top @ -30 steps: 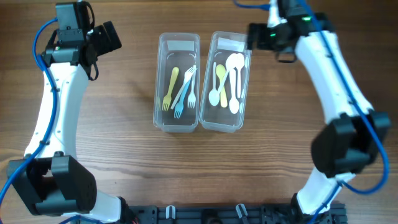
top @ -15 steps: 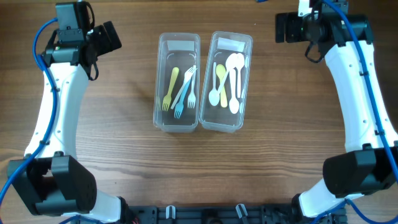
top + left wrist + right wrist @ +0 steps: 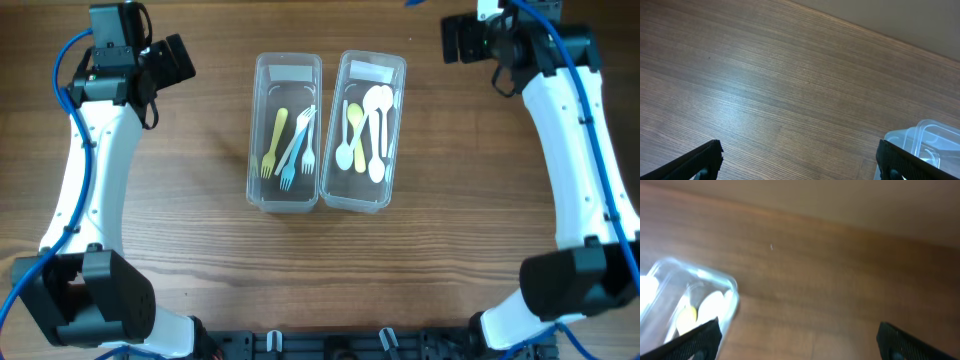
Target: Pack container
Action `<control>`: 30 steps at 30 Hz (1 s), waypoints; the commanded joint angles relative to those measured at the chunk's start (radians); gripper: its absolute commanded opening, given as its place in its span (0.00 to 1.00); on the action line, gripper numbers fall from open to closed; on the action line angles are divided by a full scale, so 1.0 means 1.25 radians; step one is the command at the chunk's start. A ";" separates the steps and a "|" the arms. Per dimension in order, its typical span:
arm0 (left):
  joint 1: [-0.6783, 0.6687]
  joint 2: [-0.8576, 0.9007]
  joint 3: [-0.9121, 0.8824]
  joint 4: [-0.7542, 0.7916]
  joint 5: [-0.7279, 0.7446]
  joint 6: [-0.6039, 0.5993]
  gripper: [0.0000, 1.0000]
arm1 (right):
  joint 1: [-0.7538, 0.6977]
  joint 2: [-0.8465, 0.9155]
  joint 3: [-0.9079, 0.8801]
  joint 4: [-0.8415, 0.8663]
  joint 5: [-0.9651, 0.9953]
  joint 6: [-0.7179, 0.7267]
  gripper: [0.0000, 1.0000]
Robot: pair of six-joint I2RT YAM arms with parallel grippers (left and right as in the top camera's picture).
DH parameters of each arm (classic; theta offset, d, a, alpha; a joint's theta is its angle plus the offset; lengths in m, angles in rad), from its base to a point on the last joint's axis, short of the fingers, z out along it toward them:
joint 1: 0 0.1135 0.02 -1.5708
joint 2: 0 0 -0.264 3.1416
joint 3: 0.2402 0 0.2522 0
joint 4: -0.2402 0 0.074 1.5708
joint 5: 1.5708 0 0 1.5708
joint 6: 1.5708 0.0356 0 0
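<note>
Two clear plastic containers stand side by side mid-table. The left container [image 3: 254, 150] holds a yellow fork [image 3: 274, 142], a blue fork and two white forks. The right container [image 3: 394, 140] holds yellow and white spoons [image 3: 366, 130]. My left gripper [image 3: 180, 60] is open and empty at the far left, apart from the containers; a corner of the left container [image 3: 930, 137] shows in its wrist view. My right gripper [image 3: 455, 40] is open and empty at the right, beside the right container's corner [image 3: 700, 285].
Bare wooden tabletop [image 3: 180, 250] surrounds the containers. The table's far edge shows in both wrist views. A black rail [image 3: 380, 345] runs along the front edge between the arm bases.
My right arm has moved up and a little to the right from beside the right container. The left arm and the containers have not moved.
</note>
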 commanded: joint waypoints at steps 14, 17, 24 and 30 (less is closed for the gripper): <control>0.003 -0.011 0.011 0.003 -0.004 -0.013 1.00 | 0.009 -0.697 -0.096 -0.028 -0.132 -0.031 1.00; 0.003 -0.011 0.011 0.003 -0.004 -0.013 1.00 | 0.009 -0.819 -0.202 -0.023 -0.132 -0.031 1.00; 0.003 -0.011 0.011 0.003 -0.004 -0.013 1.00 | 0.009 -1.115 -0.606 0.127 -0.131 -0.010 1.00; 0.003 -0.011 0.011 0.003 -0.004 -0.013 1.00 | 0.009 -1.250 -0.946 0.356 -0.132 -0.010 1.00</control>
